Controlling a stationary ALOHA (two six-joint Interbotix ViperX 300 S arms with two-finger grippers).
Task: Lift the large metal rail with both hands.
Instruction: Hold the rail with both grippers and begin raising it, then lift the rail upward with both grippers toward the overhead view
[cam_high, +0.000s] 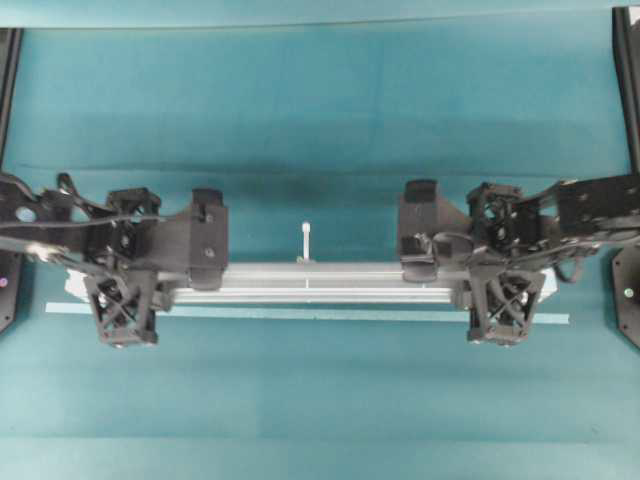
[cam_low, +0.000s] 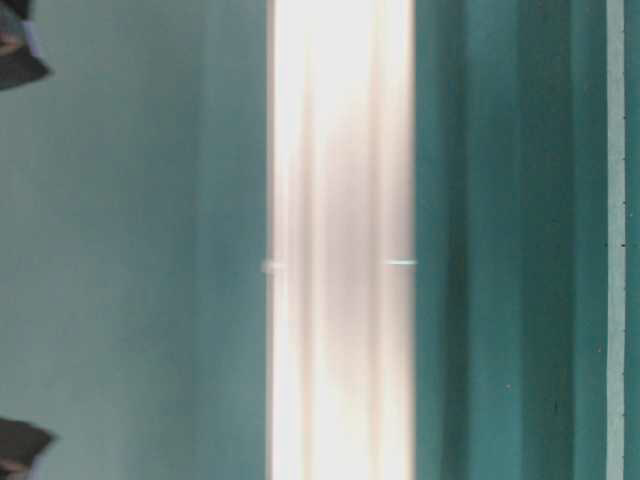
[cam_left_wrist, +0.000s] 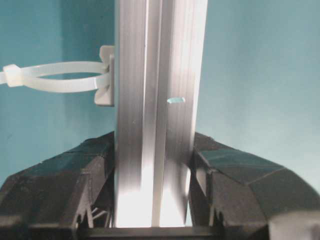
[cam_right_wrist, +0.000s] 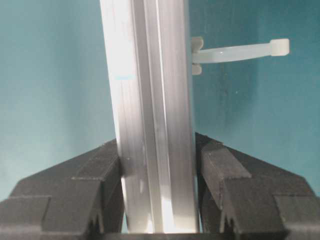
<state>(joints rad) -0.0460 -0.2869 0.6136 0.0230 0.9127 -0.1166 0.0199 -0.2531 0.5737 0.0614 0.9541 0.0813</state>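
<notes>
- The large metal rail (cam_high: 320, 282) lies crosswise in the overhead view, spanning between the two arms above the teal desk (cam_high: 320, 120).
- The left pincer (cam_left_wrist: 152, 200) is clenched on the rail near its left end; both black fingers (cam_left_wrist: 65, 185) press against the rail's opposite sides in the left wrist view.
- The right pincer (cam_right_wrist: 157, 200) is clenched on the rail near its right end, fingers (cam_right_wrist: 250, 195) tight to both faces.
- A pale cable tie (cam_high: 306, 240) projects from the rail's far edge near its middle.
- A thin pale strip (cam_high: 300, 314) lies on the desk just beside the rail's near edge, extending past both ends.
- The table-level view shows only a blurred bright band of rail.
</notes>
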